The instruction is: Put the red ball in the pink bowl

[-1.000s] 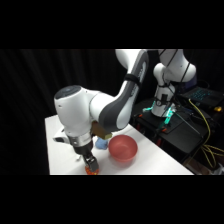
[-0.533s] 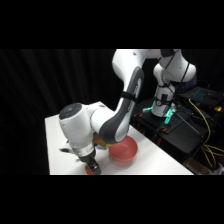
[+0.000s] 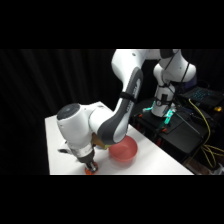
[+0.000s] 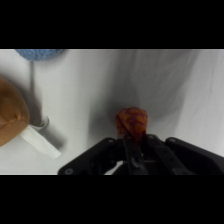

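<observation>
Gripper (image 3: pixel 91 167) low at table's (image 3: pixel 65 135) near edge, fingers either side of red ball (image 4: pixel 132 123) — grip not confirmable. Pink bowl (image 3: pixel 123 149) just beside. Close fully, lift clear of rim — then move over.

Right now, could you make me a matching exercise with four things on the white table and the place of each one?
Things:
1. small red-orange speckled ball
2. round pinkish-red shallow bowl
3. blue lump
4. large brown-orange round object

Places:
A. wrist view, top edge at the left
B. side view, beside the arm's elbow, holding nothing visible
C. wrist view, left edge, partly cut off
D. directly at the black tool

Pairs: 1-D, 2-B, 3-A, 4-C
</observation>
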Available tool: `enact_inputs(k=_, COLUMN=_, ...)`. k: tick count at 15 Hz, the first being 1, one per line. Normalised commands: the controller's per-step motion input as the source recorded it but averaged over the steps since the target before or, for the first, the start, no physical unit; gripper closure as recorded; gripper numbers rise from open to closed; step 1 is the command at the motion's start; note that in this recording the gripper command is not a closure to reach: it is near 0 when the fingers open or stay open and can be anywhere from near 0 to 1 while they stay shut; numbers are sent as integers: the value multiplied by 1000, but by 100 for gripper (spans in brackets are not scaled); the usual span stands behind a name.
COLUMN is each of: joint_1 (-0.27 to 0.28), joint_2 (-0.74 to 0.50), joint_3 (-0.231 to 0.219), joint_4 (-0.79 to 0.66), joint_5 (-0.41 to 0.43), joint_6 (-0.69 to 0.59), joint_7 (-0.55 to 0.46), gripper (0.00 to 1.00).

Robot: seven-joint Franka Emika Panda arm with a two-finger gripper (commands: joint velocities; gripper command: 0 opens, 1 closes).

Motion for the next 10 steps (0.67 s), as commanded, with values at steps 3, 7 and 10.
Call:
enact_inputs(k=3, joint_1=85, joint_2=-213, joint_3=-66, joint_4=30, joint_5=16, joint_6=-326, joint_7=127, gripper=31)
enact_inputs(k=7, joint_1=81, joint_2=-343, joint_3=-49, joint_4=-63, joint_5=17, joint_6=-281, joint_7=106, gripper=31)
enact_inputs(k=10, joint_1=62, joint_2=-374, joint_3=-46, joint_4=-188, joint_5=4, joint_6=-138, joint_7=82, gripper=31)
